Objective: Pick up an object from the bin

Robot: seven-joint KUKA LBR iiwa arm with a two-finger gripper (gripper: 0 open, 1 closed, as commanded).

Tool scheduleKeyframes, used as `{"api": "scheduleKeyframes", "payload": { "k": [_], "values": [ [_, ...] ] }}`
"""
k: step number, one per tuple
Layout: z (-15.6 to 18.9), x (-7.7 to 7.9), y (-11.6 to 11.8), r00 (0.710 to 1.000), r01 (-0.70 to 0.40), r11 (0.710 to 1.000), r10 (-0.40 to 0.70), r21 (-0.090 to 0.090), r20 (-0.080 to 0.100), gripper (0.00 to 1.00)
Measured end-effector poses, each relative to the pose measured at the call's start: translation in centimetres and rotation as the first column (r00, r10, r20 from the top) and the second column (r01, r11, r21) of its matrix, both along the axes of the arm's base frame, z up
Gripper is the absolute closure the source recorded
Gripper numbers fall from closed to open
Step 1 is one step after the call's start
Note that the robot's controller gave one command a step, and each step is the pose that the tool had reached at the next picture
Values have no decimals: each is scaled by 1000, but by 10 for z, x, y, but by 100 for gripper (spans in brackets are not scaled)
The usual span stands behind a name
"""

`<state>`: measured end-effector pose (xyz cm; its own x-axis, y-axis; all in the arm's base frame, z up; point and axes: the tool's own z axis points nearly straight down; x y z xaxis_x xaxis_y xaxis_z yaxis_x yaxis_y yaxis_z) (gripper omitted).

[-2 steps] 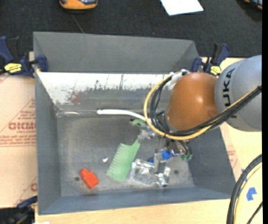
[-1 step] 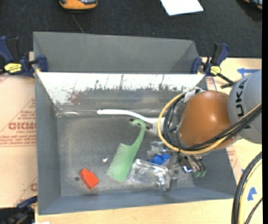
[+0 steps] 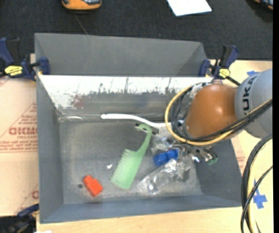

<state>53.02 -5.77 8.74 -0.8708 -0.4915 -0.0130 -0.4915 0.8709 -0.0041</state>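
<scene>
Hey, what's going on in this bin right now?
A robot arm reaches into the grey bin from the right. Its end is low over a small blue piece and some crumpled clear plastic in the bin's right part. Whether it grips anything cannot be told. A green comb lies in the middle, an orange block near the front left, and a white curved handle towards the back.

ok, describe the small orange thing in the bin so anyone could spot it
Look at the floor of the grey bin, near-left corner in the camera view. Just left of the green comb lies a small orange block. It is the only orange loose piece, lying alone.
</scene>
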Motion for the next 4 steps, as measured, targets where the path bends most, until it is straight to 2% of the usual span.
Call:
{"api": "scheduleKeyframes", "payload": {
  "k": [1,2,3,4],
  "values": [
    [-15,2,-30,998,56,998,-56,1,-7,100],
    [-15,2,-30,998,57,998,-57,2,-7,100],
    [11,-2,-30,998,59,998,-59,2,-20,100],
    [48,0,-31,998,59,998,-59,0,-13,100]
  ]
}}
